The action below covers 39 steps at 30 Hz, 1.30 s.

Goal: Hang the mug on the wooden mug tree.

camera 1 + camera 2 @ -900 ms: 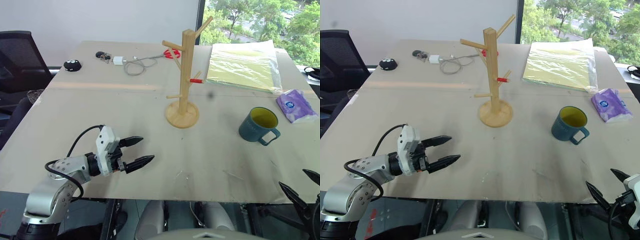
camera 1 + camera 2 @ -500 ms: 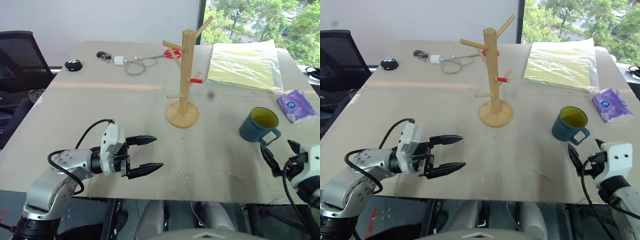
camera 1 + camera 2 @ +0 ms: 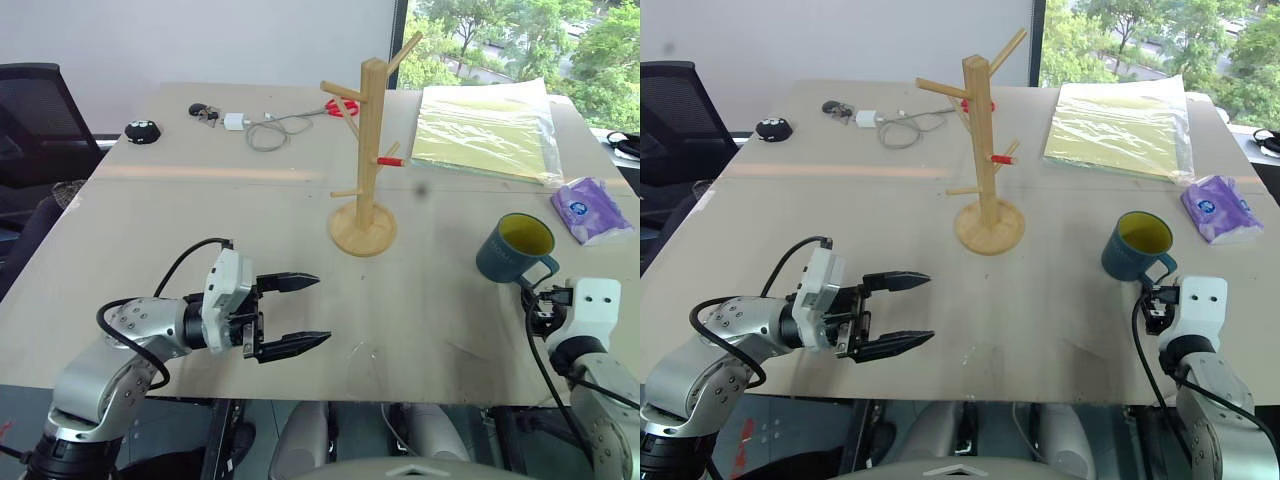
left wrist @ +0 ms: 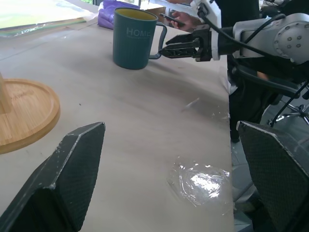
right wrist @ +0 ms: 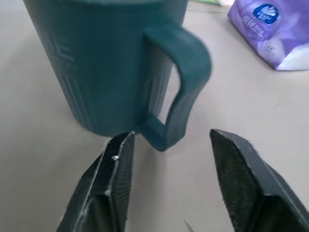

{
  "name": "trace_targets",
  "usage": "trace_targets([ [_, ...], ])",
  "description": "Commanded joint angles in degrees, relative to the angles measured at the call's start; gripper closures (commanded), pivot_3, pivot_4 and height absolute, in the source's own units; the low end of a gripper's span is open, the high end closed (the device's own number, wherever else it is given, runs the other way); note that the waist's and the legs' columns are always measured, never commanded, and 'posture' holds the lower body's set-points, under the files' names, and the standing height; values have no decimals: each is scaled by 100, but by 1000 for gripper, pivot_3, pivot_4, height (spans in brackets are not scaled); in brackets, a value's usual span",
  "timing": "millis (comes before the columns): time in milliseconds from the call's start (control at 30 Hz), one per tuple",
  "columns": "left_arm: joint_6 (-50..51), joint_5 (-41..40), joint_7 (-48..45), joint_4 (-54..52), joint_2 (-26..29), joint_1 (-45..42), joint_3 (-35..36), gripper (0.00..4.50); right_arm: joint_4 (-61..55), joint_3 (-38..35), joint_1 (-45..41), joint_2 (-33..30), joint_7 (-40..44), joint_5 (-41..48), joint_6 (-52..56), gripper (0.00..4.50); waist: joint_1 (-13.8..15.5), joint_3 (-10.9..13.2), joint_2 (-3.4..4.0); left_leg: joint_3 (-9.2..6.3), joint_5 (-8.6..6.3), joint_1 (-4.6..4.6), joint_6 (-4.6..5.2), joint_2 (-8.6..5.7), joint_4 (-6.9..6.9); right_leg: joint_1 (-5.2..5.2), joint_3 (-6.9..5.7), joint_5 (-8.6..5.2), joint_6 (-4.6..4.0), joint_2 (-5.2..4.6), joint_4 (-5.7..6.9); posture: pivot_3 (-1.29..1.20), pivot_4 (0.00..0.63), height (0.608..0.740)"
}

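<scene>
Two grippers show over the table (image 3: 150,240): the right gripper (image 5: 169,159) sits with its black fingers spread either side of the handle of the mug (image 3: 514,249), gripping nothing, the mug standing upright to the right of the wooden mug tree (image 3: 366,170); the left gripper (image 3: 293,315) hovers open and empty, well apart

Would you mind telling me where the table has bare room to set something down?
The widest bare patch lies left of the wooden mug tree, beyond the left claw. The far edge is crowded with a cable, scissors and a plastic folder.
</scene>
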Motion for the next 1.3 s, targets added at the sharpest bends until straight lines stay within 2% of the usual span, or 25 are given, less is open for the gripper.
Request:
trace_targets([
  [33, -35, -79, 59, -282, 81, 15, 116, 0, 56, -87, -76, 21, -30, -114, -260, 1768, -3, 0, 0, 1, 0, 0, 0, 0, 0, 0, 1, 1, -3, 0, 0, 0, 150, 740],
  [533, -13, -385, -1, -442, 274, -13, 261, 0, 882, -135, -632, 52, -79, -325, -742, 1768, -10, 0, 0, 6, 0, 0, 0, 0, 0, 0, 5, 3, -4, 1, -1, 0, 150, 740],
  [633, -47, -366, 36, -464, 279, 2, 281, 0, 1103, -192, -748, 20, -84, -379, -801, 3168, -10, 1, 1, 5, 0, 0, 0, -1, 0, 0, 4, 3, -4, 1, -1, 0, 150, 740],
  [700, -50, -362, 65, -485, 270, 39, 306, 0, 1175, -212, -747, -7, -34, -384, -849, 3811, -9, 1, 1, 6, 0, -1, 0, -1, 0, 0, 5, 3, -5, 2, -1, 0, 150, 740],
  [733, -8, -402, 89, -495, 272, 60, 329, 0, 1213, -217, -746, -59, 32, -387, -888, 4424, -10, 1, 1, 6, 0, -1, 0, 0, 0, -1, 4, 5, -9, 2, -1, 0, 150, 740],
  [900, 105, -640, 240, -467, 179, 25, 451, 0, 1352, -340, -913, -513, 546, -246, -1119, 4476, -8, 1, 2, 7, 0, -1, 0, -1, 0, 0, 6, 8, -12, 2, -1, 0, 150, 740],
  [1033, -283, -534, 714, -251, -352, -65, 616, 0, 985, -226, -1186, -1293, 1615, 156, -1220, 4476, -27, 6, 9, 13, 0, 2, 1, -3, 1, 1, 15, 8, -10, 5, -1, 0, 150, 740],
  [1133, -702, -561, 413, -11, -638, -48, 758, 0, 540, -42, -1554, -1801, 2178, 600, -830, 4476, -67, 10, 12, 12, 0, 7, 2, 0, 1, 3, 17, 13, -17, 13, 0, 0, 150, 740],
  [1200, -721, -767, 261, 133, -661, -23, 939, 0, 336, 135, -2070, -2093, 2282, 806, -362, 4476, -114, 10, 11, 4, 0, 6, 2, 4, 0, 3, 11, 13, -18, 19, 1, 0, 150, 740],
  [1300, -353, -1241, -64, 324, -377, 104, 1248, 0, 203, 643, -3250, -2448, 2256, 926, 492, 4476, -162, 15, 6, 0, 0, 5, 2, 6, -1, 2, 8, 13, -20, 20, 3, 0, 150, 740],
])
